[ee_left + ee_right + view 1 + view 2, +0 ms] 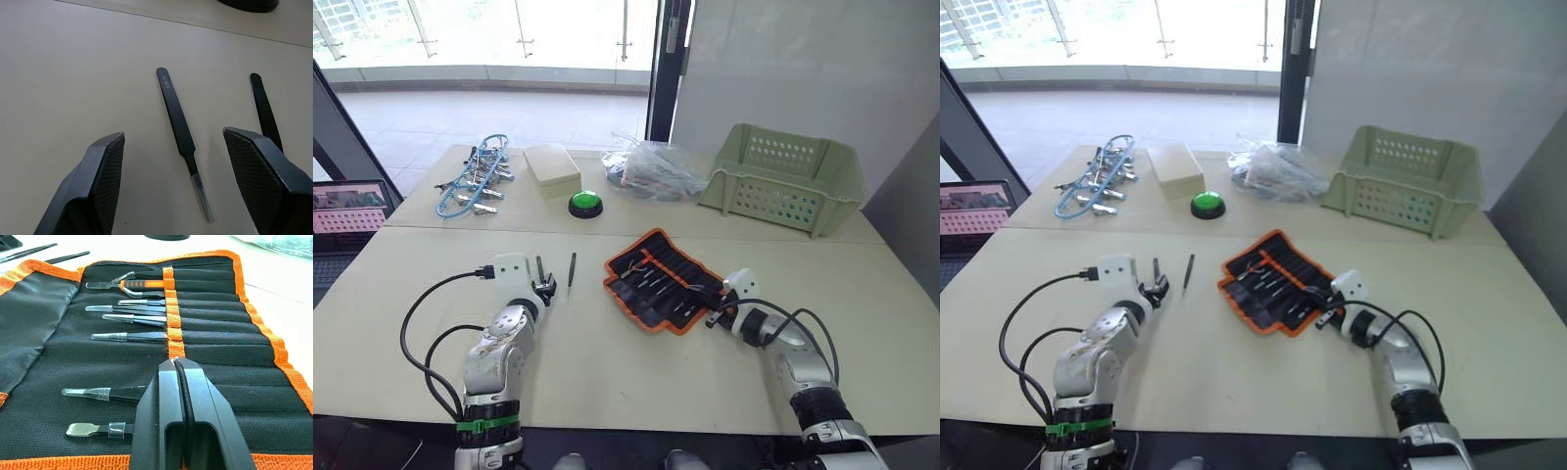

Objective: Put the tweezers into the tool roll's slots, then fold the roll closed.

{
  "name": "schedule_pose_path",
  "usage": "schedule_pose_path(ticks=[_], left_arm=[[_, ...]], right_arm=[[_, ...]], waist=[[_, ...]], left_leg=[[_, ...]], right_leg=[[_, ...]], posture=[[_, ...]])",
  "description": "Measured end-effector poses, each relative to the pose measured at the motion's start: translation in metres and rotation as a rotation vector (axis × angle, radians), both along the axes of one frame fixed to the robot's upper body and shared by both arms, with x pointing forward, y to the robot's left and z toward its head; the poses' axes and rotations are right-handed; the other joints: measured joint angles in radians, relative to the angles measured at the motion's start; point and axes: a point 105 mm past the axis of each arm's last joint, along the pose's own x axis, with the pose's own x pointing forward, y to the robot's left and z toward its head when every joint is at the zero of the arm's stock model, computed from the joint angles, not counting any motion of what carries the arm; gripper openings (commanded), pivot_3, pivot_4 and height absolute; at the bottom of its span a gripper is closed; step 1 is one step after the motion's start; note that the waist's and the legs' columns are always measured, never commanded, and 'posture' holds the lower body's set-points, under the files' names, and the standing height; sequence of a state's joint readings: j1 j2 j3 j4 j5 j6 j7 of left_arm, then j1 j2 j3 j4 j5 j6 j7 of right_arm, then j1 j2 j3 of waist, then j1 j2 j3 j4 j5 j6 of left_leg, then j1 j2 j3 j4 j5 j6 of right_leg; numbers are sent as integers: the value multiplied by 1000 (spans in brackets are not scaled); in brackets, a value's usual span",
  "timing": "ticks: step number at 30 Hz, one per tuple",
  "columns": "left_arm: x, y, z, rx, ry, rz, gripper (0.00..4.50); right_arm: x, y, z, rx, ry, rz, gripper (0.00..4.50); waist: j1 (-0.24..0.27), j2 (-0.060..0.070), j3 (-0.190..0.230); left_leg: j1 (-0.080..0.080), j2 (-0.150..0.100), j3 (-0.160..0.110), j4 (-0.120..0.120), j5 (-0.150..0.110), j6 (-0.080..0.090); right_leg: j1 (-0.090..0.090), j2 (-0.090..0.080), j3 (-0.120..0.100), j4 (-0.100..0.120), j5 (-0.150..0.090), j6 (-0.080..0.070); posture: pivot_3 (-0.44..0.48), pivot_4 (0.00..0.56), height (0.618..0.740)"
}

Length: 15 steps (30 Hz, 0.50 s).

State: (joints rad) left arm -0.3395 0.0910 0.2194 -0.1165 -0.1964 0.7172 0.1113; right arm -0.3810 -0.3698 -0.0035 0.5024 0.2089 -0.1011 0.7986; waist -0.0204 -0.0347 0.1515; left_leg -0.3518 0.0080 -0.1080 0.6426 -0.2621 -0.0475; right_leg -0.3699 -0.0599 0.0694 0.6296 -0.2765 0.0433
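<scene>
Two tweezers (178,120) are seen lying loose on the pale table (607,362), side by side, left of the tool roll (661,279). The left gripper (195,181) is held with its fingers wide apart over them; one tweezer lies between the fingers, untouched, and the other is partly hidden behind one finger. "ESD-14" is printed near the blunt end of the nearer tweezer. The right gripper (177,363) is pressed together, empty, its tips over the roll's orange band. The roll lies open and flat, and several tools are seated in the slots (215,328), their tips pointing out. A green basket (783,181) is placed at the far right of the table; its contents cannot be made out.
</scene>
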Motion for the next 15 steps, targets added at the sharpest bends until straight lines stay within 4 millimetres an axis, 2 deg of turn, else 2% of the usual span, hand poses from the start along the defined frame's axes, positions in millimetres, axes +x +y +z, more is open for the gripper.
schedule_pose_path(ticks=[10,15], left_arm=[[6,-10,-2,6,4,-14,3366],[7,-13,-4,8,12,-7,1912]], right_arm=[[-1,-1,0,-2,-2,-9,0],[0,-1,0,-2,-1,-12,0]], waist=[[4,0,0],[5,0,0]], left_leg=[[0,0,0,0,0,0],[0,0,0,0,0,0]], right_leg=[[0,0,0,0,0,0],[0,0,0,0,0,0]], posture=[[0,150,740],[0,150,740]])
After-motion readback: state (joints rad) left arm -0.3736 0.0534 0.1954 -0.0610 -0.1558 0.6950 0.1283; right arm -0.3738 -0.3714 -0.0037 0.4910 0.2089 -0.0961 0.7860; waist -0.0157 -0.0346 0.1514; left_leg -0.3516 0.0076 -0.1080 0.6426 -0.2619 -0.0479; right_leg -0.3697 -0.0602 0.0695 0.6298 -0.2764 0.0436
